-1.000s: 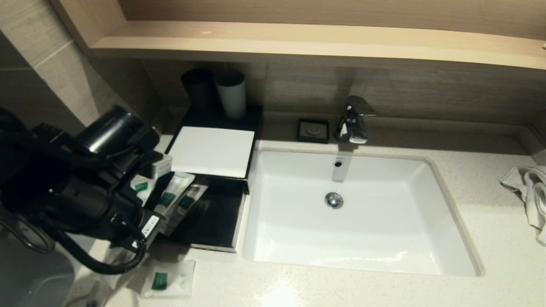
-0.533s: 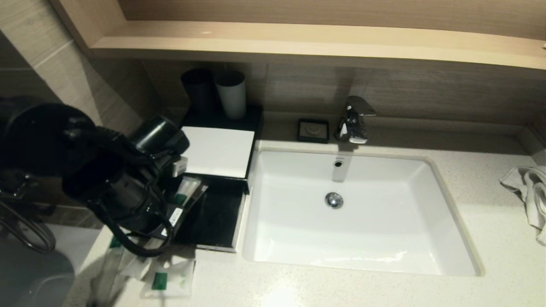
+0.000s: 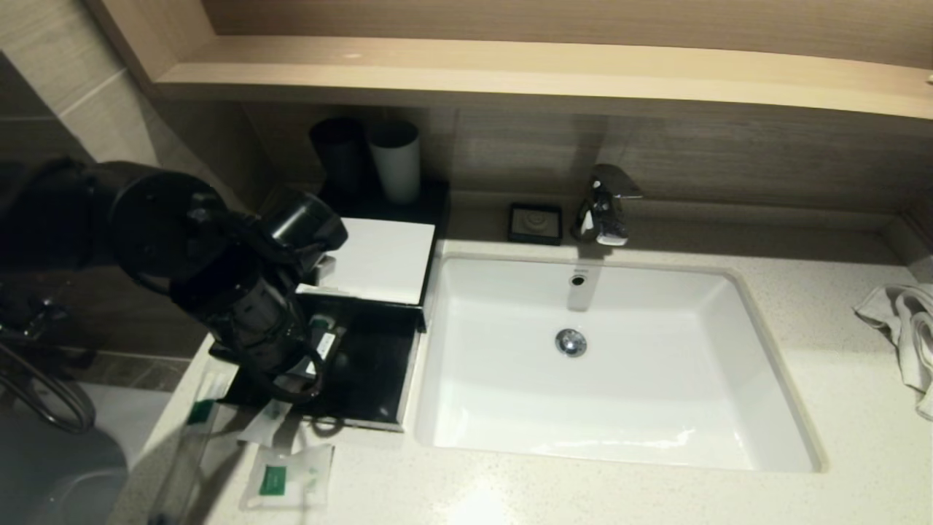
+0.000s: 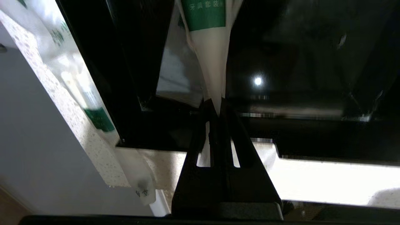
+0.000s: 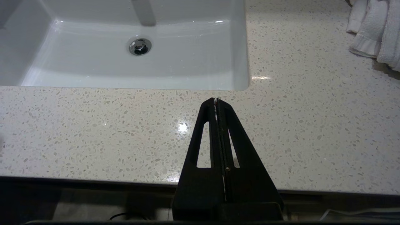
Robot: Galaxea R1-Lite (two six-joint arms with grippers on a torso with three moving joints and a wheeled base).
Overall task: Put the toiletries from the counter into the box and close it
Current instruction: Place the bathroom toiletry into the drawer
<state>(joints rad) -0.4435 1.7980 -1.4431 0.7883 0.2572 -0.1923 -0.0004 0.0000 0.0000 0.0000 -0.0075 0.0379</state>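
Observation:
The box (image 3: 379,259) has its black drawer (image 3: 372,375) pulled out toward me. My left arm (image 3: 240,306) reaches over the drawer's left part and hides its gripper from the head view. In the wrist view my left gripper (image 4: 216,104) is shut on the end of a white packet with a green label (image 4: 207,37) that hangs into the drawer (image 4: 300,68). Another packet (image 4: 175,72) lies in there beside it. A long thin packet (image 3: 200,405) lies on the counter (image 3: 547,496) left of the box. A small squarish packet (image 3: 286,477) lies before the drawer. My right gripper (image 5: 216,100) is shut and empty.
The white sink basin (image 3: 773,379) lies right of the box, with the tap (image 3: 605,204) and a small black soap dish (image 3: 536,222) behind it. Two cups (image 3: 393,160) stand on the back of the box. A white towel (image 3: 907,335) lies far right. A wooden shelf (image 3: 510,73) overhangs.
My left arm has moved a little right and down over the open drawer. It now covers the packets inside. The long packet beside the box has come into sight.

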